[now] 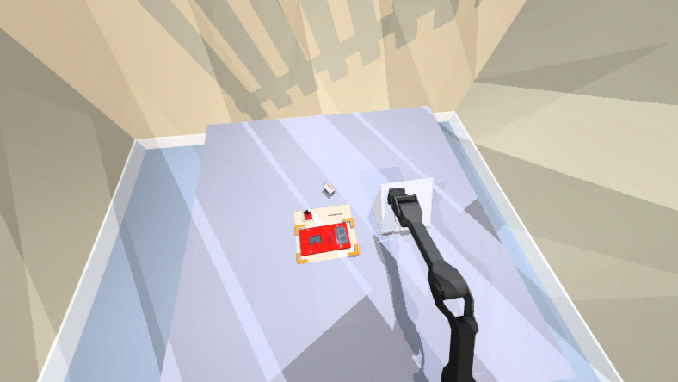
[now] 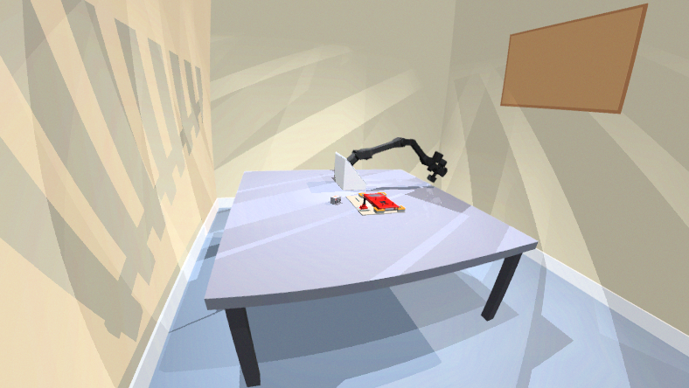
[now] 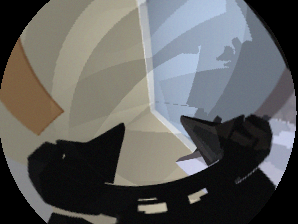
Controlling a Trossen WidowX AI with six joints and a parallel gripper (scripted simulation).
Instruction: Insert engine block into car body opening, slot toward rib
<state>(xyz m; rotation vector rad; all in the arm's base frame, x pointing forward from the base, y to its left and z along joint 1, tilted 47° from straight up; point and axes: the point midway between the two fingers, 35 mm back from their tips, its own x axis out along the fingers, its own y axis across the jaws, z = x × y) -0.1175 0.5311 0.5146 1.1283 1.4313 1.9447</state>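
Note:
The engine block (image 1: pixel 328 189) (image 2: pixel 334 198) is a small grey box lying on the table, just beyond the cream board (image 1: pixel 332 213) (image 2: pixel 367 211). The red car body (image 1: pixel 326 239) (image 2: pixel 383 201) lies flat on that board inside orange corner brackets, with openings in its top. My gripper (image 2: pixel 433 176) (image 3: pixel 153 121) is open and empty. It hangs high in the air, far to the side of the car body and the block, and neither shows in the wrist view. In the top view the arm (image 1: pixel 443 280) runs out of the bottom edge, so the gripper is hidden there.
The arm's base sits on a white wedge mount (image 1: pixel 386 215) (image 2: pixel 348 174) beside the board. A small red lever (image 1: pixel 307 214) stands on the board's far corner. A brown panel (image 2: pixel 574 59) (image 3: pixel 27 90) hangs on the wall.

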